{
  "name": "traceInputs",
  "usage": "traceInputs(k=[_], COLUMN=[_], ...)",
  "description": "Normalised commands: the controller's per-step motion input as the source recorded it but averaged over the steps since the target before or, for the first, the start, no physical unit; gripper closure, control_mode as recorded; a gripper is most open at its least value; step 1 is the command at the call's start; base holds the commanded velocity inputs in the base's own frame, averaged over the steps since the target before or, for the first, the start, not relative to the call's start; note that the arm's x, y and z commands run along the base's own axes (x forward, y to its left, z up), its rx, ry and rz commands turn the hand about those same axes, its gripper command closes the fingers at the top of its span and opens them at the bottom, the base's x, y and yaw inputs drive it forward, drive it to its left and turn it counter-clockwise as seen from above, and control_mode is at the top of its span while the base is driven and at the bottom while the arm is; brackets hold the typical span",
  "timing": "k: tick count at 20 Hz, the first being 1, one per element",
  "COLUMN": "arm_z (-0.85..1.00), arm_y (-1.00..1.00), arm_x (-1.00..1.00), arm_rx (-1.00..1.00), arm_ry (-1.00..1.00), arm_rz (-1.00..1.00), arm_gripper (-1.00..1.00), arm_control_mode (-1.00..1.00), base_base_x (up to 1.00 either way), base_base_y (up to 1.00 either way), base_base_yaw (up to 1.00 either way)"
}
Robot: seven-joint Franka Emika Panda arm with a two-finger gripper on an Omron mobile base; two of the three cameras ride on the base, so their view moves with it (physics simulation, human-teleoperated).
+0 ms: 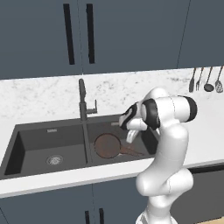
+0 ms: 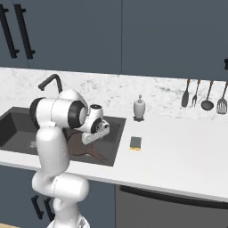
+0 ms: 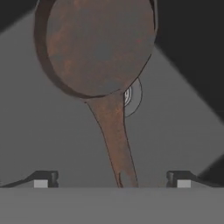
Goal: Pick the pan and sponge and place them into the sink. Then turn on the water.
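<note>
Marble-topped desk (image 2: 178,151) and dark sink (image 1: 43,131) sit under blue cabinets. My end effector (image 3: 112,179) hangs spread wide over the right basin, gripping nothing; the pan (image 1: 107,145) lies on the basin floor directly beneath it, its handle running back between the fingertips (image 3: 41,180) without touching them. I judge the pan delivered. The sponge (image 2: 136,143) is next: it rests flat on the desk, off to the end effector's right past the sink rim, its long side running roughly away from me. No water runs from the faucet (image 1: 82,100).
</note>
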Motion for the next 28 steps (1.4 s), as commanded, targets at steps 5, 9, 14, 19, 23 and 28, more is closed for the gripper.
traceInputs(k=[5,9,14,19,23,28], arm_z=[0.89,0.88,0.9,0.53,0.01,0.0], arm_y=[-0.3,-0.57,-0.78,-0.87,-1.0,-0.31], arm_x=[-0.25,-0.03,0.06,0.11,0.23,0.04], arm_rx=[0.0,0.0,0.01,0.25,0.4,0.16], arm_ry=[-0.36,-0.11,0.03,0.12,0.05,-0.01], arm_rz=[-0.25,-0.44,-0.53,-0.5,-0.21,-0.02], arm_gripper=[-1.0,-1.0,-1.0,-1.0,-1.0,-1.0], arm_control_mode=[-1.0,-1.0,-1.0,-1.0,-1.0,-1.0], base_base_x=[0.0,0.0,0.0,0.0,0.0,0.0], base_base_y=[0.0,0.0,0.0,0.0,0.0,0.0], base_base_yaw=[0.0,0.0,0.0,0.0,0.0,0.0])
